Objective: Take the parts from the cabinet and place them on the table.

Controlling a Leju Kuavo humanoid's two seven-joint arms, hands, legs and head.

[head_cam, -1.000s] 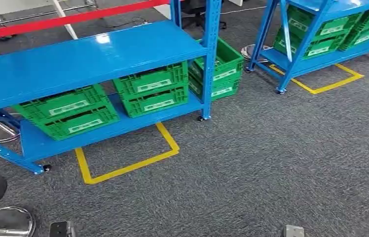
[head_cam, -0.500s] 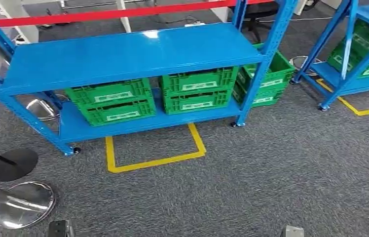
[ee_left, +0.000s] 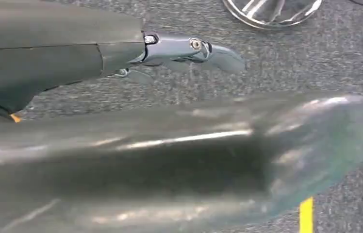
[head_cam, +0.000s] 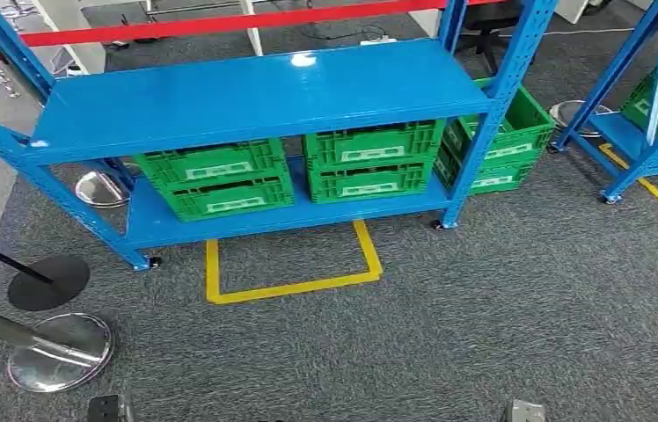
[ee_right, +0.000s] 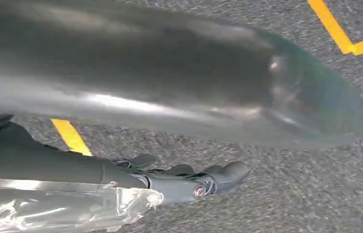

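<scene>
The blue cabinet (head_cam: 255, 88) stands ahead across the grey carpet, its upper shelf bare. On its lower shelf sit two stacks of green crates (head_cam: 214, 178) (head_cam: 371, 161). More green crates (head_cam: 501, 141) stand on the floor behind its right post. What the crates hold is hidden. My left hand (ee_left: 170, 145) hangs above the carpet with its dark fingers (ee_left: 189, 48) stretched out and nothing in it. My right hand (ee_right: 170, 97) hangs the same way, fingers (ee_right: 194, 182) straight and holding nothing.
A yellow floor outline (head_cam: 295, 286) lies in front of the cabinet. Chrome stanchion bases (head_cam: 60, 352) and a black one (head_cam: 48, 281) stand at the left, with a red barrier tape (head_cam: 220, 25) behind. A second blue rack (head_cam: 651, 149) is at the right.
The camera has turned: the whole scene has slid rightward and the cabinet now sits near the middle of the head view. The stanchion bases at the left have shifted rightward too.
</scene>
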